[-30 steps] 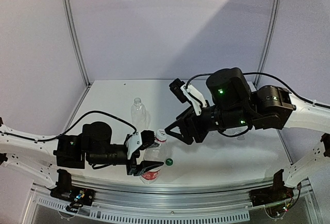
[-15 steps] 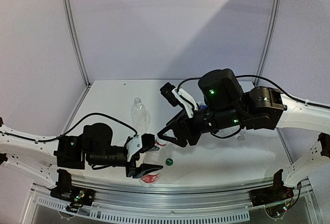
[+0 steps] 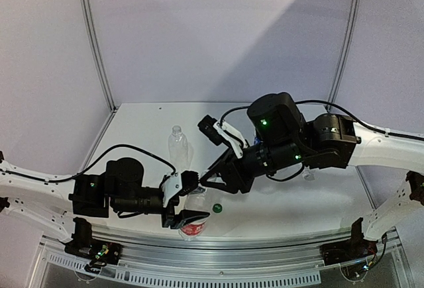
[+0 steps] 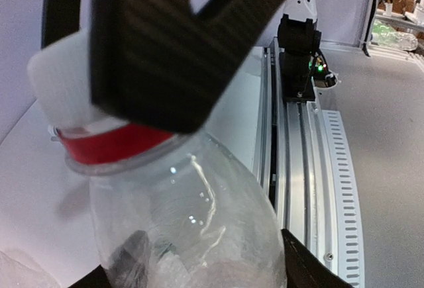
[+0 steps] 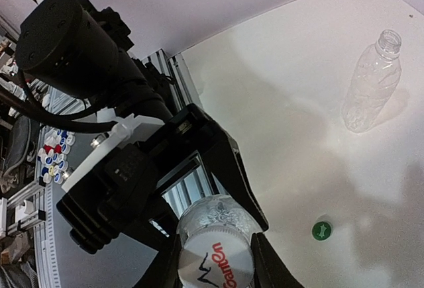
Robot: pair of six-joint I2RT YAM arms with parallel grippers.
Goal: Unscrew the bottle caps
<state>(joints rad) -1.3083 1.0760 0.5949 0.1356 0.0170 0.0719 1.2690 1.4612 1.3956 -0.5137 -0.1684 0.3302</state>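
The left gripper clamps the red-labelled bottle at the table's near edge while the right gripper pinches its white cap, best held by its rim (the thin, light bottle probably crumples if squeezed hard).

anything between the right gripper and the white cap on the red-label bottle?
Nothing visible. The right gripper has a finger against each side of the white cap; the left gripper clamps the red-label bottle lower down.
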